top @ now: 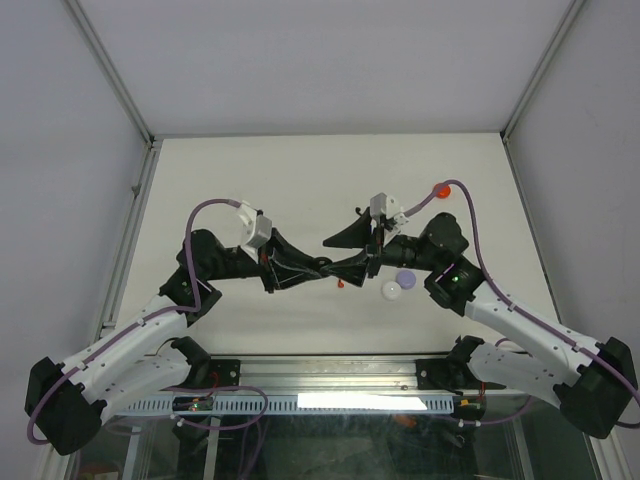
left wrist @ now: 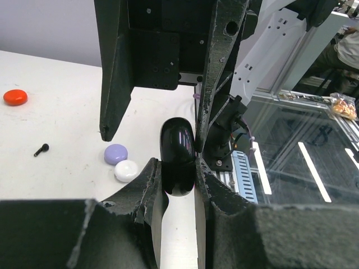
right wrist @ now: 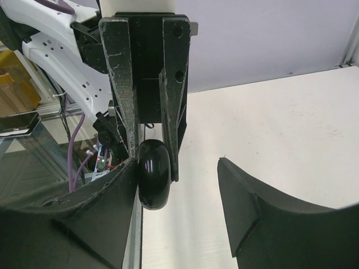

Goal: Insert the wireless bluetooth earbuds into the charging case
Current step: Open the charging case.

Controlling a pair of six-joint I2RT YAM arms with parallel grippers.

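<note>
My left gripper (top: 317,270) (left wrist: 178,175) is shut on a glossy black charging case (left wrist: 178,159), held on edge above the table; the case also shows in the right wrist view (right wrist: 154,176). My right gripper (top: 345,255) (right wrist: 176,168) is partly open around it, its left finger touching the case and its right finger well apart. A black earbud (left wrist: 41,149) lies on the table at the left of the left wrist view. A tiny red piece (top: 341,284), perhaps an earbud, lies below the grippers. I cannot tell whether the case lid is open.
A lilac case (top: 405,278) (left wrist: 116,153) and a white case (top: 392,291) (left wrist: 126,170) lie side by side next to the right arm. A red case (top: 441,187) (left wrist: 15,97) lies farther back. White walls enclose the table (top: 300,170).
</note>
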